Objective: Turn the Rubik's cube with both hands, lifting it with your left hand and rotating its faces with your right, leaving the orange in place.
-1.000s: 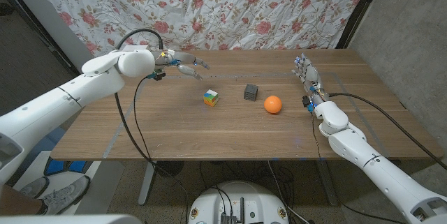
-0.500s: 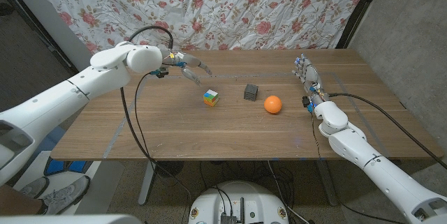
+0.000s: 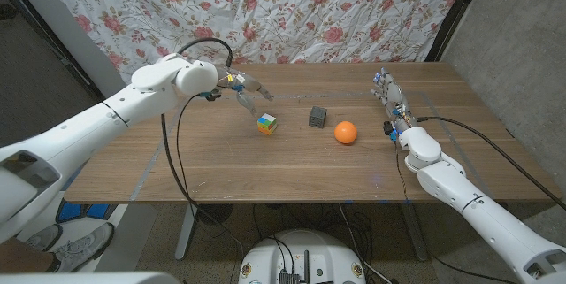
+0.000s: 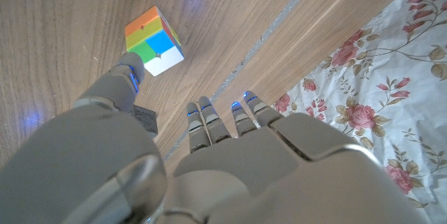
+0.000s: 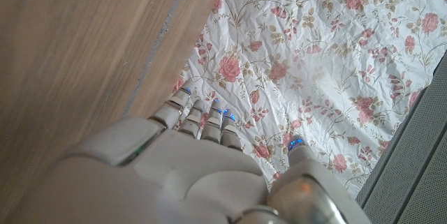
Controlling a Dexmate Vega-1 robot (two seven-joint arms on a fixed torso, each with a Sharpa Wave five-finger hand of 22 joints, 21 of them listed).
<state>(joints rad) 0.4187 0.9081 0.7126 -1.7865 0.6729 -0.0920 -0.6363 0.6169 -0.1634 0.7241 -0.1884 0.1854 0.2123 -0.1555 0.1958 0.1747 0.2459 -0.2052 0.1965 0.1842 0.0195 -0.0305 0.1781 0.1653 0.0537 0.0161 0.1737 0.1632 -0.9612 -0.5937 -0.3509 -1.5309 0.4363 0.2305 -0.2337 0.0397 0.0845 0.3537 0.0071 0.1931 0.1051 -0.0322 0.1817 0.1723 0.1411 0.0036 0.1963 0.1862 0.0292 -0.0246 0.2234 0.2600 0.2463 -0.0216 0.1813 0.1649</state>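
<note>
Plastic cube [image 3: 267, 124] sat near the orange [image 3: 346, 132]; light, rigid, best gripped on opposite faces. Left hand [image 3: 245, 89] hovered spread; right hand [image 3: 390, 96] spread.

White arms, pale grey hands
Black cables loop along both; left hand [image 3: 240, 87] and right hand [image 3: 389, 94] carry blue-lit fingertips [image 4: 241, 98].

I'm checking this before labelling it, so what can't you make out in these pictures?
- Cube: its far and under faces are hidden in the head view.
- Dark block: too small in the head view to identify.
- Right hand: its palm side is hidden behind its own back in the right wrist view.
</note>
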